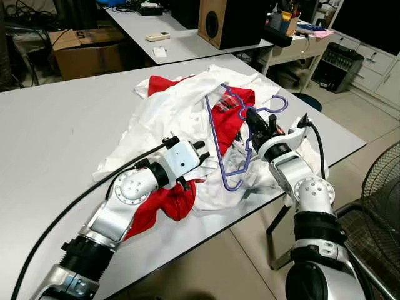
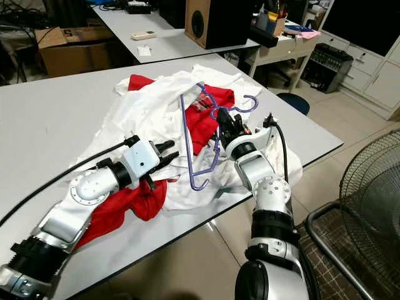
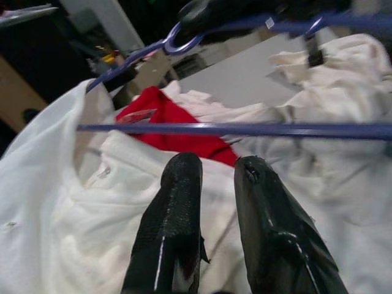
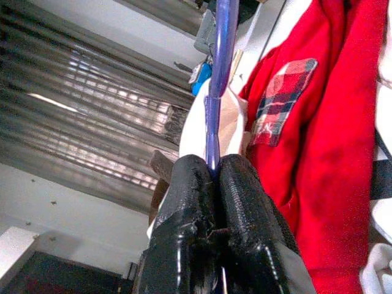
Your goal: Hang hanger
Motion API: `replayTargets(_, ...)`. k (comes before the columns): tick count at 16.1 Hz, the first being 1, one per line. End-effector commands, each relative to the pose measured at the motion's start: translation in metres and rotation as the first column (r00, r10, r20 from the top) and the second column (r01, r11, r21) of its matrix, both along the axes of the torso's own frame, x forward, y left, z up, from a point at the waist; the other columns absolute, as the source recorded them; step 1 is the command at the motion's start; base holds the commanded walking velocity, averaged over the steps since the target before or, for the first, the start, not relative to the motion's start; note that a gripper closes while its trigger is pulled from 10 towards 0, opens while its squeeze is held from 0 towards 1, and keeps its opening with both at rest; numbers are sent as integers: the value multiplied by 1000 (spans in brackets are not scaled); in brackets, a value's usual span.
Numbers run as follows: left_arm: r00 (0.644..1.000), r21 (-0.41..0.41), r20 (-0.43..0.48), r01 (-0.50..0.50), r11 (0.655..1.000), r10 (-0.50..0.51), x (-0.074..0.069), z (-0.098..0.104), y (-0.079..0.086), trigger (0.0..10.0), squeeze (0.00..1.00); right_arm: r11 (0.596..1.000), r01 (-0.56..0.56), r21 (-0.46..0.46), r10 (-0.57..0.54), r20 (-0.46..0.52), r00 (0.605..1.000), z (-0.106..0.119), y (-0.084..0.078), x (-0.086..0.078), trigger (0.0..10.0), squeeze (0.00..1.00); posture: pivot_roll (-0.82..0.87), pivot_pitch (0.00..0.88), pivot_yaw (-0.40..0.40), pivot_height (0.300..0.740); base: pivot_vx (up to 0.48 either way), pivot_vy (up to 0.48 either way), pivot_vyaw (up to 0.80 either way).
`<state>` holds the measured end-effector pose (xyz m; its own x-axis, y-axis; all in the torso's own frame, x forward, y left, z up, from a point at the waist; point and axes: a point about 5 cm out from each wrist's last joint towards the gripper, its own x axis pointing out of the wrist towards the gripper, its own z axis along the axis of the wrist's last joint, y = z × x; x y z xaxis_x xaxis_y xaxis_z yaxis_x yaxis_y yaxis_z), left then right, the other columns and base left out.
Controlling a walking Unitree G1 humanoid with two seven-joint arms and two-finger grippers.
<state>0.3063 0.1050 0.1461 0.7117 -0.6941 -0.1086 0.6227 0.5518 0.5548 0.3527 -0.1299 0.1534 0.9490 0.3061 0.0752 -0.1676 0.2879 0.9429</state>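
The hanger [image 1: 228, 140] is thin purple plastic or coated wire with a curled hook at its far right end and a long straight bar running toward the near edge, ending in a small bent corner; it stands lifted off the pile of clothes [image 1: 187, 119], tilted, with its hook end up by the right gripper [image 1: 252, 119]. That pile lies on the white desk [image 1: 56, 125], toward its right near corner, a heap of white garments mixed with red ones, one red piece carrying a plaid patch [image 4: 278, 101] seen in the right wrist view. The right arm reaches up from the near right over the desk edge, forearm angled away from the robot, and its jaws are pinched tight on the hanger's thin rod just below the hook. The left arm stretches from the near left across the desk, its wrist low over a red garment [image 1: 165, 203] at the near side of the pile; the left gripper [image 1: 201, 150] points right toward the hanger's long bar, its two black fingers [image 3: 171, 226] held a narrow gap apart with nothing between them, the purple bar crossing just beyond their tips. Farther back stands a second desk with a wooden speaker [image 1: 215, 22] on it, and a cardboard box [image 1: 87, 50] sits to the far left.
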Motion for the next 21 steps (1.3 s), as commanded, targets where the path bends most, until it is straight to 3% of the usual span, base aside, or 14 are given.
replayTargets(1, 999, 10, 42, -14, 1000, 13, 5, 3, -2, 10000, 0, 1000, 3, 7, -3, 16, 1000, 4, -2, -3, 10000, 0, 28, 0, -47, 740, 0, 0, 0)
replayTargets(3, 993, 44, 96, -75, 996, 70, 15, 1, 3, 10000, 0, 1000, 13, 10, -13, 4, 1000, 3, -3, -5, 10000, 0, 22, 0, -41, 740, 0, 0, 0)
replayTargets(7, 985, 66, 100, -144, 987, 137, 31, -4, 6, 10000, 0, 999, 39, 18, -39, -11, 999, 3, -10, -6, 10000, 0, 5, 0, -33, 740, 0, 0, 0)
replayTargets(11, 984, 152, 74, -171, 974, 161, 39, -19, 9, 10000, 0, 999, 51, 18, -50, -24, 998, 2, -14, -9, 10000, 0, -8, 0, -25, 740, 0, 0, 0)
replayTargets(16, 965, 158, 100, -256, 954, 242, 48, -18, 18, 10000, 0, 998, 49, 28, -49, -33, 998, 2, -14, -10, 10000, 0, -10, 0, -21, 740, 0, 0, 0)
replayTargets(17, 963, 152, 92, -264, 953, 252, 49, -19, 19, 9216, 0, 998, 48, 28, -47, -36, 998, 2, -14, -11, 10000, 0, -10, 0, -21, 740, 0, 0, 0)
replayTargets(18, 962, 153, 94, -267, 952, 254, 50, -19, 19, 7451, 0, 999, 47, 28, -46, -38, 998, 2, -14, -11, 10000, 0, -10, 0, -21, 740, 0, 0, 0)
replayTargets(19, 962, 150, 93, -267, 952, 255, 50, -19, 19, 3333, 0, 999, 45, 29, -44, -39, 998, 2, -14, -11, 10000, 0, -10, 0, -21, 740, 0, 0, 0)
replayTargets(20, 962, 141, 82, -271, 952, 261, 51, -20, 19, 0, 0, 999, 34, 29, -33, -44, 998, 1, -13, -11, 10000, 0, -8, 0, -22, 740, 0, 0, 0)
replayTargets(21, 960, 136, 77, -276, 952, 267, 51, -20, 20, 0, 0, 999, 22, 27, -21, -53, 998, 0, -12, -12, 10000, 0, -8, 0, -22, 740, 0, 0, 0)
